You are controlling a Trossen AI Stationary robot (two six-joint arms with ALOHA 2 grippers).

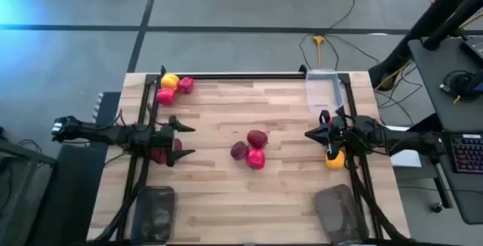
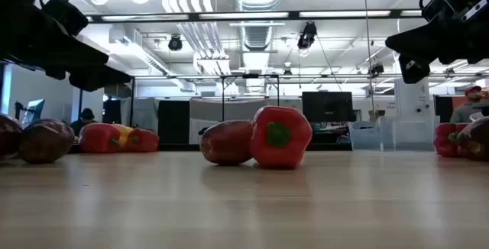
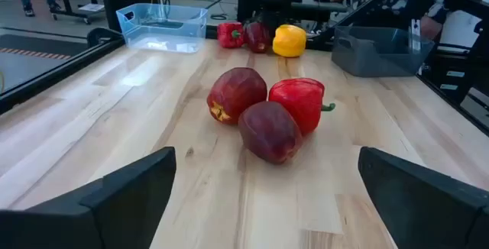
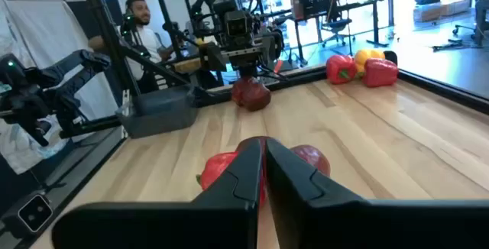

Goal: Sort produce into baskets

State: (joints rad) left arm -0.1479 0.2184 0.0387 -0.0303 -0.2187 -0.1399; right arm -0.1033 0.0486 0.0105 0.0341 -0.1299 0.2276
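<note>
While no label or writing can be read anywhere, the produce is plain: two apples (image 1: 257, 137) and a pepper (image 1: 256, 158) cluster touching at mid-desk (image 1: 226, 201). Left of that cluster the left hand (image 1: 184, 139) hangs spread wide; right of it the right hand (image 1: 308, 134) is pinched closed on nothing. Beyond the right hand stands the clear bin (image 1: 323, 89), and two dark bins (image 1: 156, 210) sit at the desk's near corners.

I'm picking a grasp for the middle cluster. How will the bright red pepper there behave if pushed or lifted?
The red pepper looks lumpy and flat-sided, so it would probably rock rather than roll far. It touches two dark apples, so a push would likely shift them too. Its glossy skin may slip in the left tool.
</note>
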